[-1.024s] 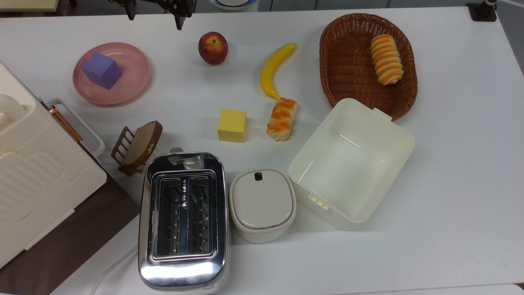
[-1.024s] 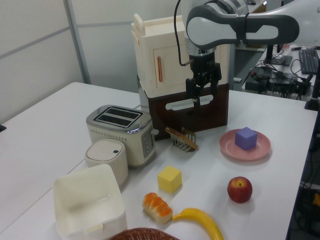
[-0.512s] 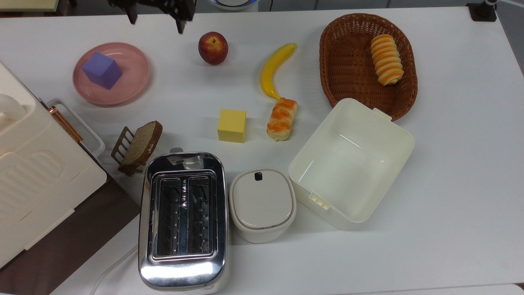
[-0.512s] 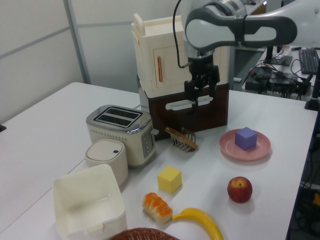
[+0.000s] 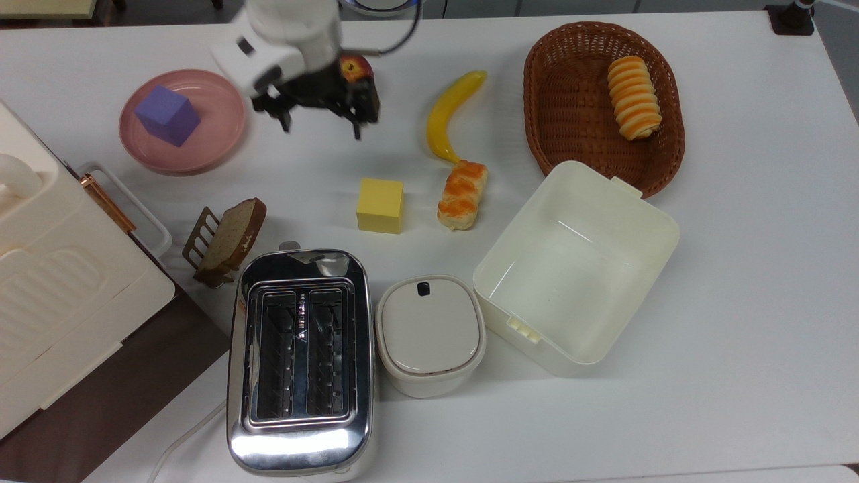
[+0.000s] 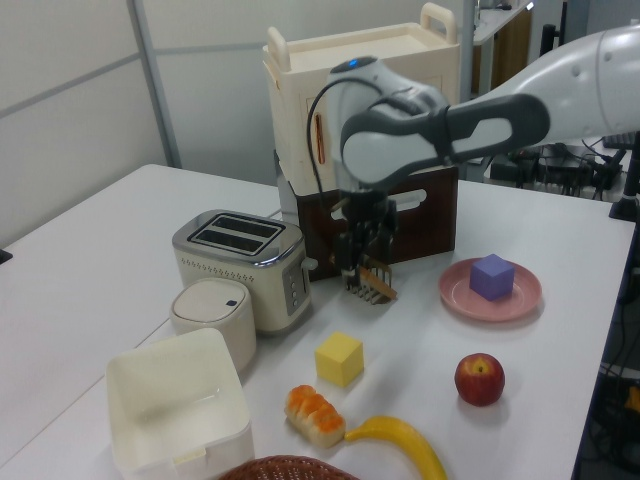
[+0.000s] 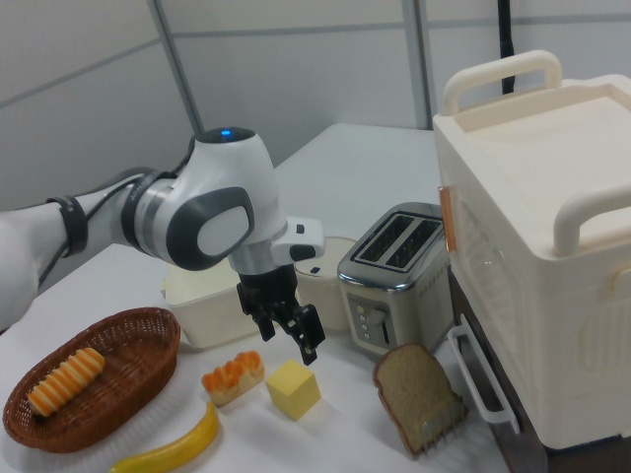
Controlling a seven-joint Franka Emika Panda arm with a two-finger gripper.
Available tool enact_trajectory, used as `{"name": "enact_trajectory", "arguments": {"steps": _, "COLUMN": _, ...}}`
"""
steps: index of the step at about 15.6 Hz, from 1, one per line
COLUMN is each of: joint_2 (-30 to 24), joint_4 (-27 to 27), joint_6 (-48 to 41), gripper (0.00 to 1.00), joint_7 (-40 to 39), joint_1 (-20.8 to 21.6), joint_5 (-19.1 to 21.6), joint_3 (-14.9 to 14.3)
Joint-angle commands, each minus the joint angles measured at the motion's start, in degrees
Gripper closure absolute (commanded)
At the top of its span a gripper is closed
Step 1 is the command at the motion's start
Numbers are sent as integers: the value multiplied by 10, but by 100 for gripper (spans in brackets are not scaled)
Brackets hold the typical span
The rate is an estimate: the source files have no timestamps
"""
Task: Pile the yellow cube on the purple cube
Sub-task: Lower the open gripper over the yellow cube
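Yellow cube point(image 5: 380, 204) flat on table; purple cube point(image 5: 167, 115) seemingly tilted on plate.

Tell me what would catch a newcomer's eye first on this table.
Probably the white robot arm, its open gripper hanging over the table. Next the yellow cube, alone mid-table beside a glazed bread roll, and the shiny toaster at the top view's bottom.
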Motion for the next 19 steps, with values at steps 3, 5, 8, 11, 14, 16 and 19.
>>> {"name": "enact_trajectory", "arguments": {"steps": 3, "joint_2": 43, "joint_4": -6, "joint_6": 71, "gripper": 0, "joint_7": 66, "joint_1": 14, "joint_5": -15, "joint_3": 16}}
{"name": "enact_trajectory", "arguments": {"steps": 5, "joint_2": 54, "joint_4": -8, "joint_6": 80, "gripper": 0, "joint_7": 104, "joint_1": 16, "joint_5": -37, "joint_3": 16}}
{"name": "enact_trajectory", "arguments": {"steps": 8, "joint_2": 59, "joint_4": -14, "joint_6": 82, "gripper": 0, "joint_7": 120, "joint_1": 18, "joint_5": -38, "joint_3": 17}}
{"name": "enact_trajectory", "arguments": {"steps": 11, "joint_2": 63, "joint_4": -34, "joint_6": 82, "gripper": 0, "joint_7": 117, "joint_1": 28, "joint_5": -47, "joint_3": 18}}
{"name": "enact_trajectory", "arguments": {"steps": 14, "joint_2": 66, "joint_4": -35, "joint_6": 83, "gripper": 0, "joint_7": 117, "joint_1": 28, "joint_5": -53, "joint_3": 31}}
{"name": "enact_trajectory", "arguments": {"steps": 16, "joint_2": 70, "joint_4": -35, "joint_6": 83, "gripper": 0, "joint_7": 119, "joint_1": 28, "joint_5": -53, "joint_3": 40}}
{"name": "enact_trajectory", "arguments": {"steps": 19, "joint_2": 78, "joint_4": -35, "joint_6": 95, "gripper": 0, "joint_7": 120, "joint_1": 29, "joint_5": -53, "joint_3": 49}}
